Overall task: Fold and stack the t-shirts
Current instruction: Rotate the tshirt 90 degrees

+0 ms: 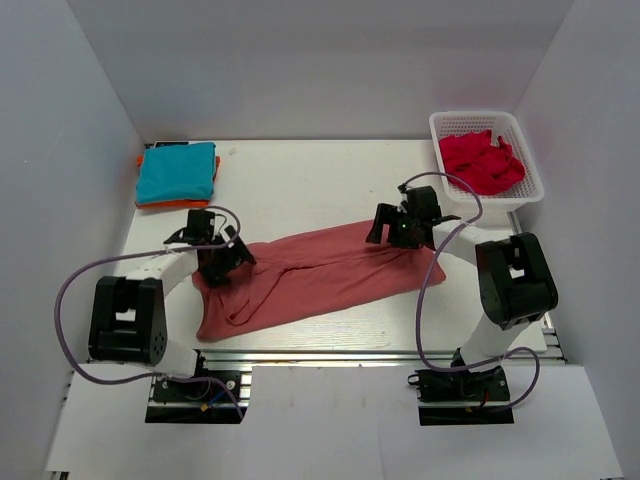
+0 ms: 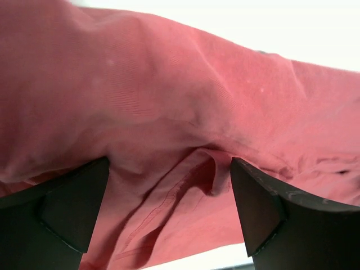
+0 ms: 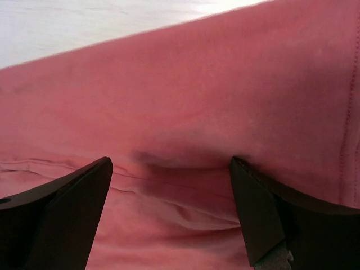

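Tabletop [image 1: 300, 180] holds salmon tee [image 1: 320, 275] — left claw [image 2: 169, 191], right claw [image 3: 171, 191] gape; only overhead shows basket [image 1: 475, 117].

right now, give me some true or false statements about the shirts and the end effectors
1. The salmon-red t-shirt lies on the table between the two arms. True.
2. Both end effectors are shut on it. False: the left end effector and right end effector stand open over the cloth.
3. The teal t-shirt sits folded on the orange t-shirt. True.
4. The white basket is empty. False: a crimson t-shirt lies crumpled inside.
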`<state>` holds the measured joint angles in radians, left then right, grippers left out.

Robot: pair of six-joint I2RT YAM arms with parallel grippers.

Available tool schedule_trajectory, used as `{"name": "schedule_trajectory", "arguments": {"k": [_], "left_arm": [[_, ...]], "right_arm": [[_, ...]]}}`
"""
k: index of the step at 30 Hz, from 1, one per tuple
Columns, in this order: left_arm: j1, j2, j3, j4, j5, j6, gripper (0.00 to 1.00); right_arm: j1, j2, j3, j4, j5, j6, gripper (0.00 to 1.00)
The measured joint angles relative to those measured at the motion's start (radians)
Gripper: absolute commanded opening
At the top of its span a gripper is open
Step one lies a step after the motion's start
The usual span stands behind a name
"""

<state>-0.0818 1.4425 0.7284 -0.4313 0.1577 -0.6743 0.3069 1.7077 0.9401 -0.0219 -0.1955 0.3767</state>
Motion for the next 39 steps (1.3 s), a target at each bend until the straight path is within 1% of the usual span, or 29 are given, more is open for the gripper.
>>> {"name": "schedule_trajectory", "arguments": {"k": [3,5,7,9,11,13,14,15,19,20,21,24,27,30,34,37,39], "left_arm": [[0.0,0.071,0.056,0.031,0.005,0.006,1.0],[0.0,0.135,0.115,0.052,0.014,0.016,1.0],[-0.001,0.233,0.212,0.071,0.027,0.037,1.0],[-0.005,0.367,0.367,0.086,0.063,0.059,1.0],[-0.01,0.525,0.559,0.109,0.097,0.084,1.0],[-0.025,0.721,0.833,0.123,0.143,0.108,1.0],[-0.035,0.789,0.932,0.135,0.151,0.12,1.0],[-0.049,0.886,1.076,0.126,0.161,0.135,1.0],[-0.108,1.207,1.557,0.169,0.216,0.162,1.0],[-0.122,1.275,1.646,0.205,0.236,0.155,1.0],[-0.137,1.332,1.703,0.272,0.269,0.135,1.0],[-0.172,1.404,1.734,0.462,0.322,0.077,1.0],[-0.206,1.432,1.743,0.565,0.312,0.05,1.0],[-0.233,1.434,1.735,0.611,0.278,0.037,1.0],[-0.249,1.434,1.733,0.658,0.222,0.03,1.0],[-0.246,1.434,1.735,0.702,0.163,0.036,1.0],[-0.241,1.432,1.735,0.724,0.135,0.043,1.0]], "right_arm": [[-0.014,-0.002,-0.014,-0.03,0.037,0.02,0.9],[-0.023,-0.033,-0.048,-0.028,0.052,0.031,0.9],[-0.029,-0.086,-0.102,-0.037,0.058,0.039,0.9],[-0.032,-0.158,-0.173,-0.054,0.046,0.034,0.9],[-0.018,-0.22,-0.23,-0.072,0.023,0.013,0.9],[0.035,-0.261,-0.259,-0.106,-0.004,-0.026,0.9],[0.073,-0.265,-0.262,-0.116,-0.024,-0.047,0.9],[0.123,-0.263,-0.262,-0.122,-0.045,-0.075,0.9],[0.303,-0.217,-0.22,-0.142,-0.117,-0.156,0.9],[0.341,-0.193,-0.195,-0.147,-0.13,-0.182,0.9],[0.37,-0.179,-0.182,-0.147,-0.153,-0.211,0.9],[0.428,-0.168,-0.167,-0.162,-0.203,-0.283,0.9],[0.449,-0.153,-0.156,-0.167,-0.261,-0.341,0.9],[0.452,-0.113,-0.131,-0.169,-0.344,-0.394,0.9],[0.454,0.002,-0.014,-0.185,-0.472,-0.456,0.9],[0.454,0.047,0.054,-0.18,-0.556,-0.486,0.9],[0.454,0.056,0.093,-0.169,-0.582,-0.491,0.9]]}}
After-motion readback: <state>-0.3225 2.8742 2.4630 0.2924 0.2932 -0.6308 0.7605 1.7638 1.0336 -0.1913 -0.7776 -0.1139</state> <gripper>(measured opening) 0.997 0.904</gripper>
